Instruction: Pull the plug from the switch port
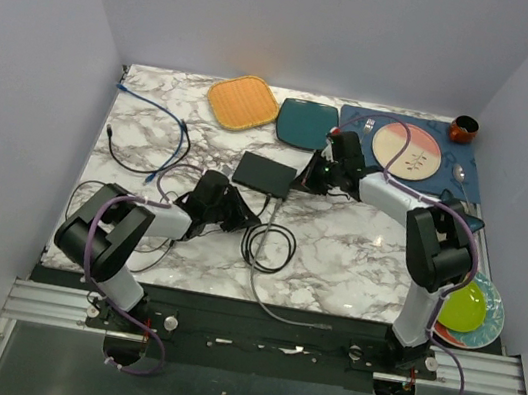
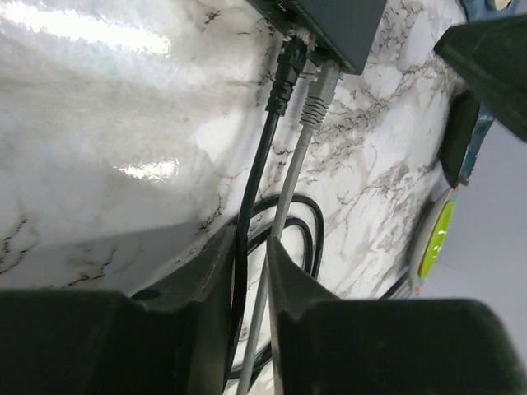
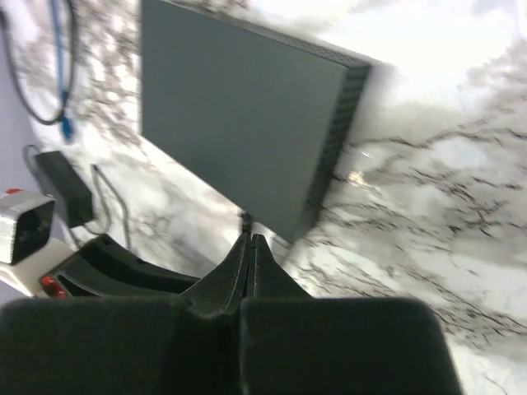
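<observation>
The switch [image 1: 265,174] is a flat matte-black box near the table's middle. It also shows in the left wrist view [image 2: 329,25] and the right wrist view [image 3: 239,123]. A black plug [image 2: 284,70] and a grey plug [image 2: 319,95] sit side by side in its ports. Their cables run back between the fingers of my left gripper [image 2: 251,234], which is slightly open around both of them some way behind the plugs. In the top view the left gripper [image 1: 241,212] is just near-left of the switch. My right gripper [image 3: 249,239] is shut and empty, with its tips at the switch's right corner [image 1: 303,179].
A black cable coil [image 1: 266,244] lies in front of the switch, and the grey cable trails to the table's front edge. An orange plate [image 1: 242,102] and a teal plate [image 1: 306,123] sit behind. A blue mat [image 1: 358,122] holds a pink plate. Green plates [image 1: 464,307] are at the right and loose cables [image 1: 152,108] at the left.
</observation>
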